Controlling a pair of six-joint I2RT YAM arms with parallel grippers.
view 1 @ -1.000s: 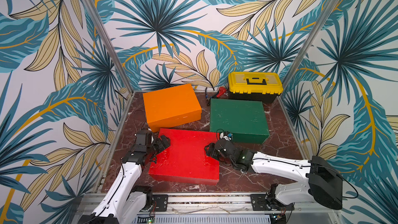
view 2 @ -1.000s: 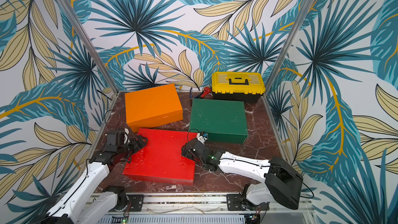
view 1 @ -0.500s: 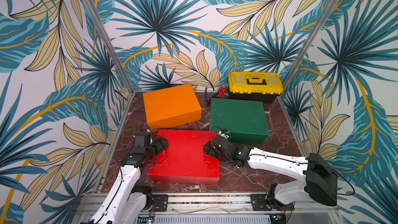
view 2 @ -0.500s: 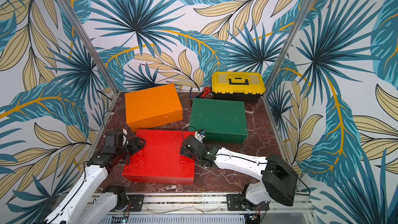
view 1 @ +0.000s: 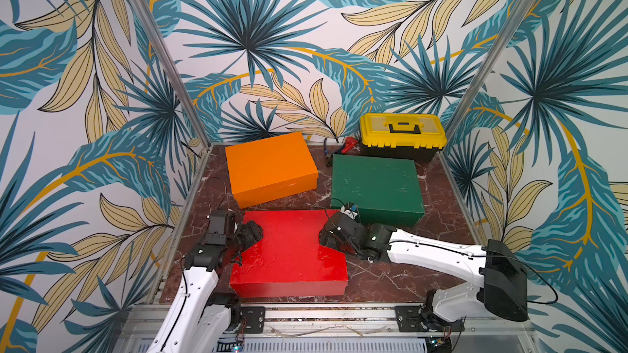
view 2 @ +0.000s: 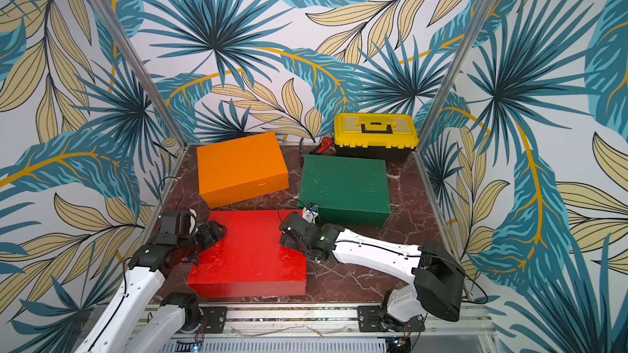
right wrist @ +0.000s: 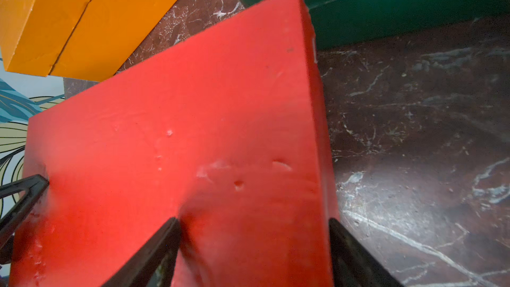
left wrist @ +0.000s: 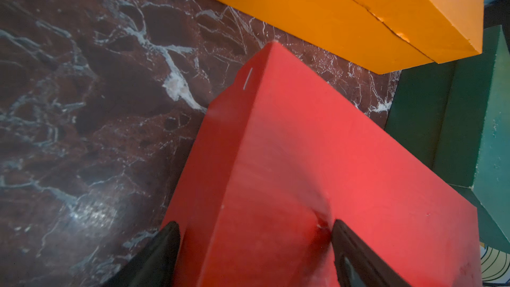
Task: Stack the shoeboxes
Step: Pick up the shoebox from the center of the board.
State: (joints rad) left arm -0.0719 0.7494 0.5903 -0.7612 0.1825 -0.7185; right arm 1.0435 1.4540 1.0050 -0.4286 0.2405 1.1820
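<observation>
Leafy blue and yellow walls (view 1: pixel 306 28) stand around a dark red counter (view 1: pixel 373 286) with white veins like marble. No box sits on another box yet, so all the stacking is left to do. The red box (view 1: pixel 292 249) lies near the front, in the middle. The orange box (view 1: pixel 268 164) is far on the left. The green box (view 1: pixel 373 181) is far on the right, just in front of a yellow toolbox (view 1: pixel 402 130). The left jaws pinch the red box's left edge, one side on top and one on the wall. The right jaws pinch its right edge the same way. I think a lift comes next, but I cannot tell if the box is off the counter. All three boxes look like flat painted card with lids and sharp corners. The red top is dented and the green top is scratched.
</observation>
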